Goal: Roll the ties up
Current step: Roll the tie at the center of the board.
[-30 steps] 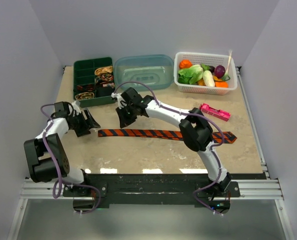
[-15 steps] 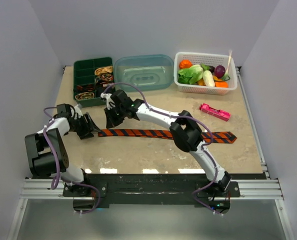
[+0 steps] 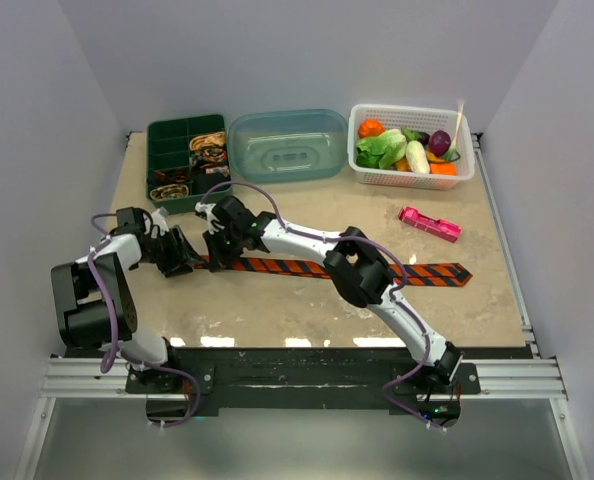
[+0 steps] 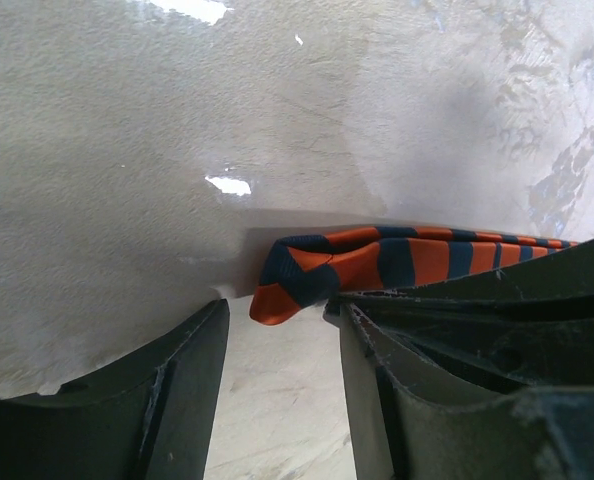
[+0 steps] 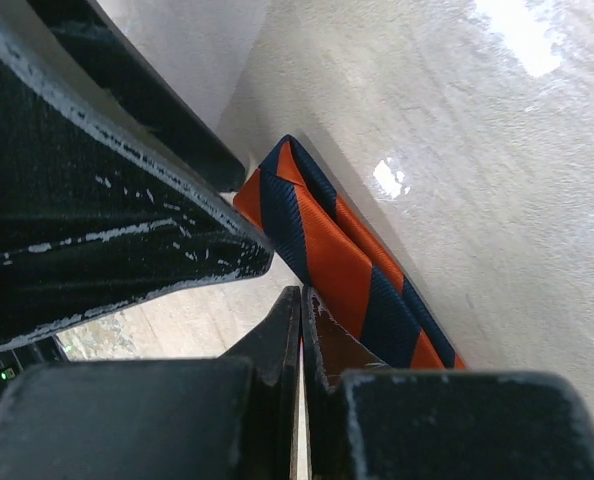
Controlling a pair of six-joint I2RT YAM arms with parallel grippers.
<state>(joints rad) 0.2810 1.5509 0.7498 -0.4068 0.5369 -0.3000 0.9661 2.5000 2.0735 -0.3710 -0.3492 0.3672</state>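
The green compartment box at the far left holds small coiled ties in several cells. Beside it sits a translucent teal tub, and further right a white basket of toy vegetables. A pink gadget lies in front of the basket.

The orange, dark-striped tie lies flat across the beige stone-patterned tabletop, enclosed by plain pale walls. Its left end is folded over on itself.

The left gripper has its fingers part open either side of that folded end. The right gripper meets it there with fingers nearly pressed together, right against the tie. Whether fabric is caught between them cannot be told.
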